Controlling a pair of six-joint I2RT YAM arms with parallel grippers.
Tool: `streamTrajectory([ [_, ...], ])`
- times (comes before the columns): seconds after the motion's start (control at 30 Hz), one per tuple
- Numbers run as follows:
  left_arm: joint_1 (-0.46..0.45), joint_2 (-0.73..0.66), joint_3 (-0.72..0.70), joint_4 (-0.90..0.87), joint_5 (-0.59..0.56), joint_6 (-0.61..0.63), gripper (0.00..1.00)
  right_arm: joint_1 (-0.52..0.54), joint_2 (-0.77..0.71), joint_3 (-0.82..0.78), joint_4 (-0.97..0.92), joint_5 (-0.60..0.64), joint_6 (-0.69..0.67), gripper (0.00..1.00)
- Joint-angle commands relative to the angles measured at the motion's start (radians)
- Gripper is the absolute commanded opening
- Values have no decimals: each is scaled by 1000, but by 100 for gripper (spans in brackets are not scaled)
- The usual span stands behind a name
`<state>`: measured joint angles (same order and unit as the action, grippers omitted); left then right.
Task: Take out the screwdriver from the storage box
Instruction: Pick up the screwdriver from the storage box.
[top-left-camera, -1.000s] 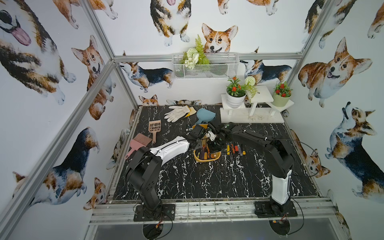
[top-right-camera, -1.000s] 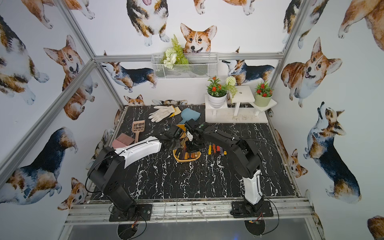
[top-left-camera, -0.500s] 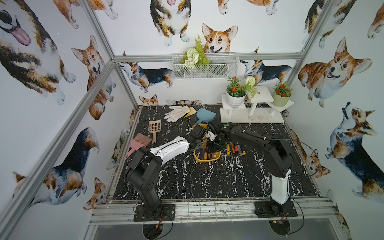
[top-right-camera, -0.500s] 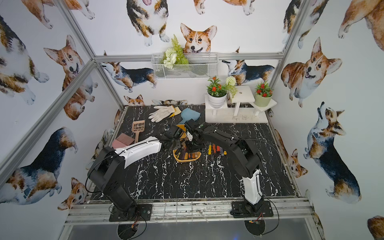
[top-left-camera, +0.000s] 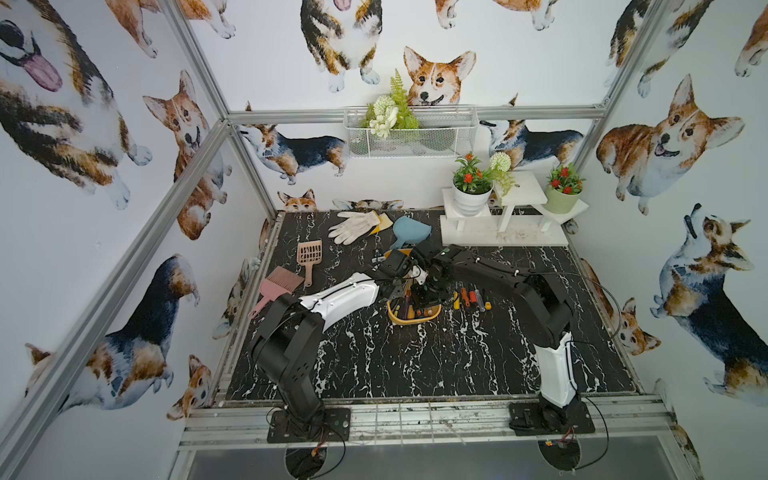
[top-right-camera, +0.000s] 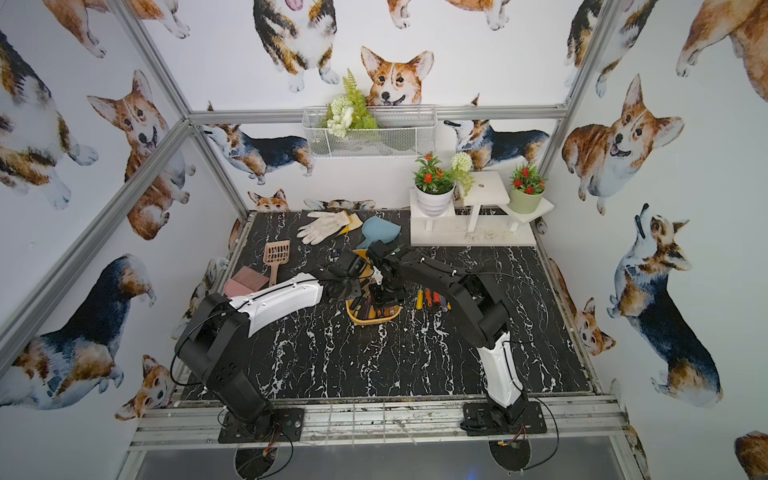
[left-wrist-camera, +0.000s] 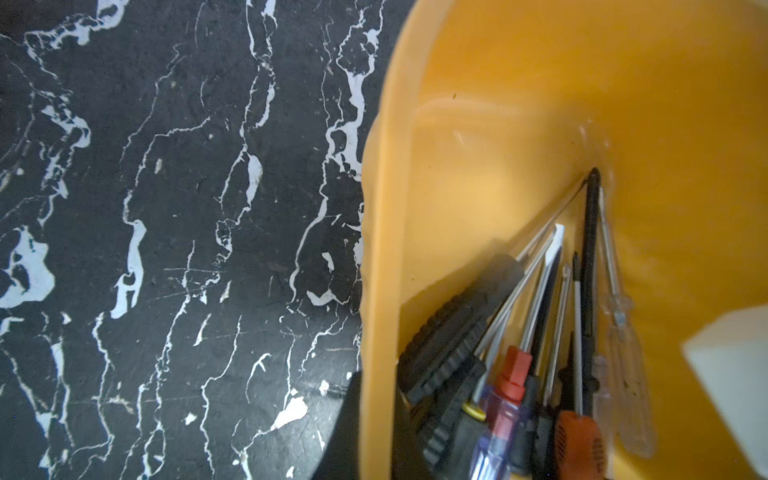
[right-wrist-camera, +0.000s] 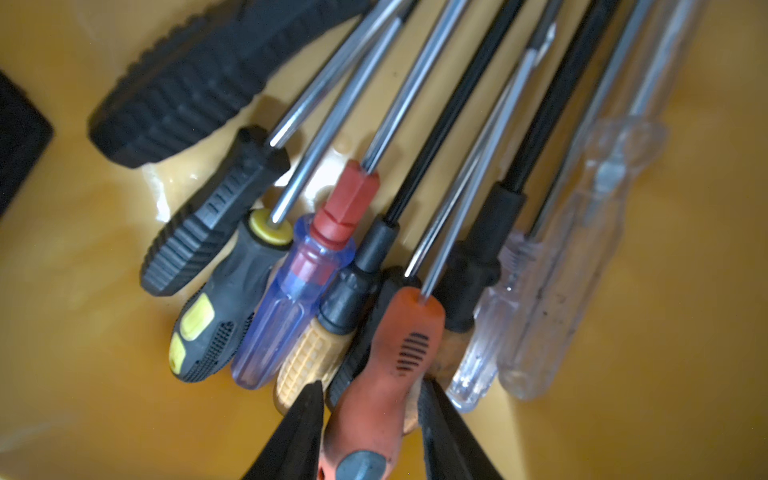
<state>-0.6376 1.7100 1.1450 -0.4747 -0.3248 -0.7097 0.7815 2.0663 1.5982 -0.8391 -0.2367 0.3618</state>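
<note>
On the marble tabletop (top-left-camera: 415, 365), both arms bend into the storage box (top-left-camera: 411, 321). The left claw (left-wrist-camera: 376, 415) clenches its rim. The right claw (right-wrist-camera: 370, 386), parted, straddles the orange screwdriver (right-wrist-camera: 390, 332), its shaft toward the back edge.

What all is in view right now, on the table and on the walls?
storage box: one, mustard yellow, mid-table
screwdrivers in box: about ten, mixed handles, piled together
loose screwdrivers: about five, yellow, orange, red, beside the box
gloves: count unclear, white, table back
scoop: one, blue, beside gloves
slotted scoop: one, tan, left side
rake: one, pink, left edge
potted plants: two, red flowers, on white stand
wire basket: one, white, back wall
table: one, black marble
left claw: one, black, shut on storage box wall
right claw: one, black, open astride orange screwdriver
</note>
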Motion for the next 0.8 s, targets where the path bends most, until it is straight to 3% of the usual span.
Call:
streamTrajectory([
  [0.0, 0, -4, 3, 55, -1, -14, 0, 11, 31, -1, -84, 48, -20, 44],
  [0.1, 0, -5, 4, 53, -2, -12, 0, 15, 28, -1, -89, 56, -23, 40],
  [0.37, 0, -4, 5, 53, -3, -14, 0, 18, -5, -9, -79, 81, -17, 17],
  [0.77, 0, -6, -2, 53, -10, -16, 0, 10, -150, -47, 23, 130, 40, 4],
])
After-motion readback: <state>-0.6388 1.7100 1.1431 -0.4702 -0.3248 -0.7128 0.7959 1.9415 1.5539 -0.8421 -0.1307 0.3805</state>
